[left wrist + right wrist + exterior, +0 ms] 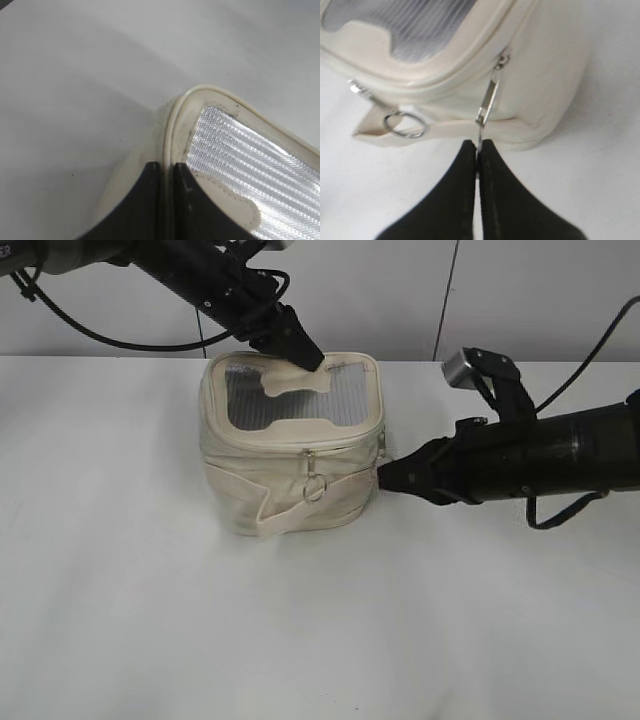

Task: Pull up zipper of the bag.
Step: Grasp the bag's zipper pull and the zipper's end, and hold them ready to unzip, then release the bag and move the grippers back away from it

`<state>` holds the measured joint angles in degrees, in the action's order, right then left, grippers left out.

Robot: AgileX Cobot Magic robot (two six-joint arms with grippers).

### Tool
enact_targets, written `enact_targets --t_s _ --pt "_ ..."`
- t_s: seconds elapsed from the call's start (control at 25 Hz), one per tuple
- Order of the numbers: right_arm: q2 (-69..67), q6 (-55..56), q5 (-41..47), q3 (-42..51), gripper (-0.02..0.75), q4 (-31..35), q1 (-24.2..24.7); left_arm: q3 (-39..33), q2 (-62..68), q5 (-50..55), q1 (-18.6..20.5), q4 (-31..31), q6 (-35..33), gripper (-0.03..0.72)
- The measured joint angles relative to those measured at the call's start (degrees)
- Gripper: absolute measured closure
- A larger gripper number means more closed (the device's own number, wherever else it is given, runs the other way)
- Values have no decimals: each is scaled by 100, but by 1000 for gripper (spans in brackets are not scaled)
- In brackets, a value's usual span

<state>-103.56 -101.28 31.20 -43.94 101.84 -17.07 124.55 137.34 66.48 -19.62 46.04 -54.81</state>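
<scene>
Right tool pinches zipper pull; bag unlabelled.

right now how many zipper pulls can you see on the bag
2. One ring pull hangs free on the front face; the other pull at the right corner is pinched by the right gripper. The back is hidden.

- The table was a plain white surface with a matte finish.
- One item, the bag, stood directly on it, upright, near the back edge.
</scene>
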Motion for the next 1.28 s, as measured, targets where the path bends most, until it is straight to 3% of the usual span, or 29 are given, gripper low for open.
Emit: enact_targets --t_s 0.16,0.48,0.8,0.88,1.04,1.12,1.2,1.28 --pt "282 532 94 127 729 -358 -495 0 0 -6 0 -15 206 638" --pt "35 903 -560 -480 729 -13 -1613 0 0 -67 -27 -52 659 638" --pt "-515 1466 -605 -1103 715 -250 -1854 0 0 -154 -83 -108 766 634" --pt "-507 2086 -485 -1121 640 -849 -1821 0 0 -166 -83 -62 795 577" --pt "-254 3959 -100 -1121 339 -2928 -1771 0 -19 -226 -83 42 1341 365" --pt "32 5073 19 -1121 267 -4031 -1701 0 -73 -161 -77 13 1591 360" --pt "376 6095 289 -1110 245 -5058 -1618 -47 -197 -117 -77 -53 1791 398" --pt "847 6904 456 -1025 241 -5678 -1551 -227 -413 -103 -64 -88 1865 433"
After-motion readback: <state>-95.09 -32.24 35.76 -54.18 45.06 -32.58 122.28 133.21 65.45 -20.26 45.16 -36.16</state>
